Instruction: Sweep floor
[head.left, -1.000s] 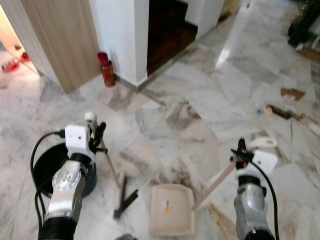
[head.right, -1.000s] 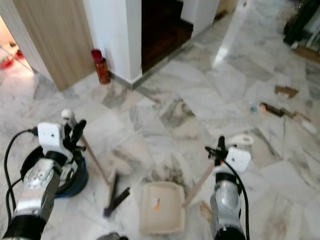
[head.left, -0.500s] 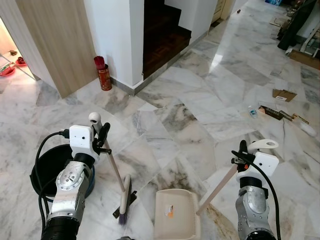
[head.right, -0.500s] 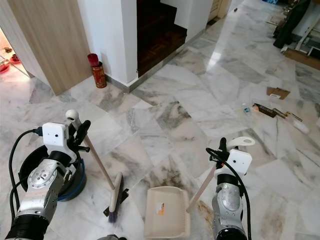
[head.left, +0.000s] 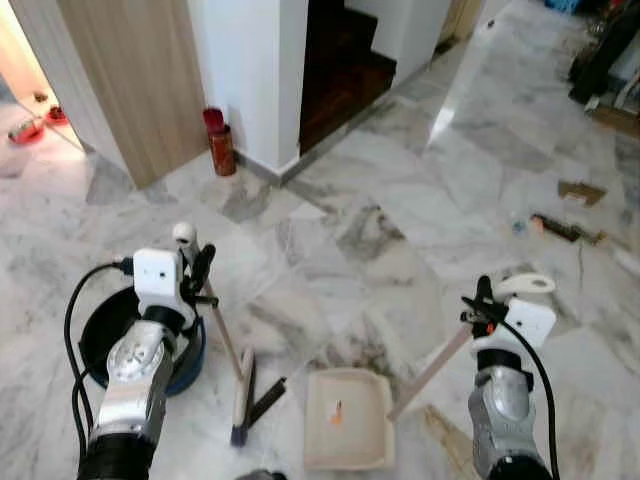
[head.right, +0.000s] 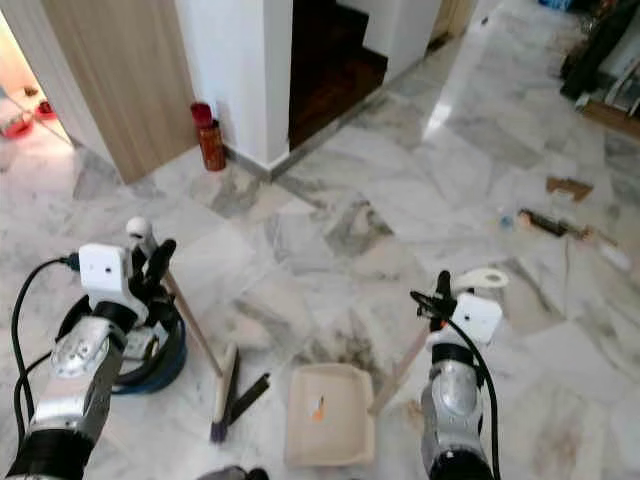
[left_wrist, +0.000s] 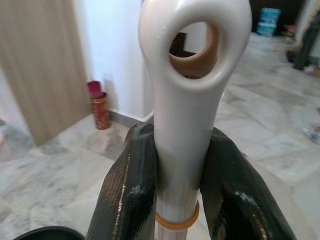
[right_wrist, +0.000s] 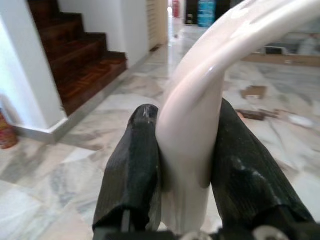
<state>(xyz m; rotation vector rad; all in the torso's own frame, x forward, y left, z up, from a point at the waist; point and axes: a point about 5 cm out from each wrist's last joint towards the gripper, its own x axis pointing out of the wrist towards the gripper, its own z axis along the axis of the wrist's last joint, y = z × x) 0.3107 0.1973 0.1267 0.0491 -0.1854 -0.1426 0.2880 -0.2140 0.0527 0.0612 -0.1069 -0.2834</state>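
My left gripper (head.left: 200, 272) is shut on the cream handle of a broom (head.left: 222, 338), whose head (head.left: 241, 396) rests on the marble floor just left of a cream dustpan (head.left: 347, 432). In the left wrist view both fingers (left_wrist: 131, 187) squeeze the looped handle top (left_wrist: 192, 55). My right gripper (head.left: 480, 304) is shut on the dustpan's long handle (head.left: 432, 364), and its fingers (right_wrist: 135, 165) clamp the curved white grip (right_wrist: 200, 100). An orange sticker is on the pan.
A black bucket on a blue base (head.left: 105, 330) stands by my left arm. A red can (head.left: 221, 143) sits at the white wall corner (head.left: 255, 70) beside dark stairs (head.left: 340, 60). Cardboard scraps (head.left: 585, 190) and litter (head.left: 560, 228) lie at the far right.
The camera has shifted, so the whole scene sits differently. The broom head and dustpan appear slightly higher; both grippers keep their hold.
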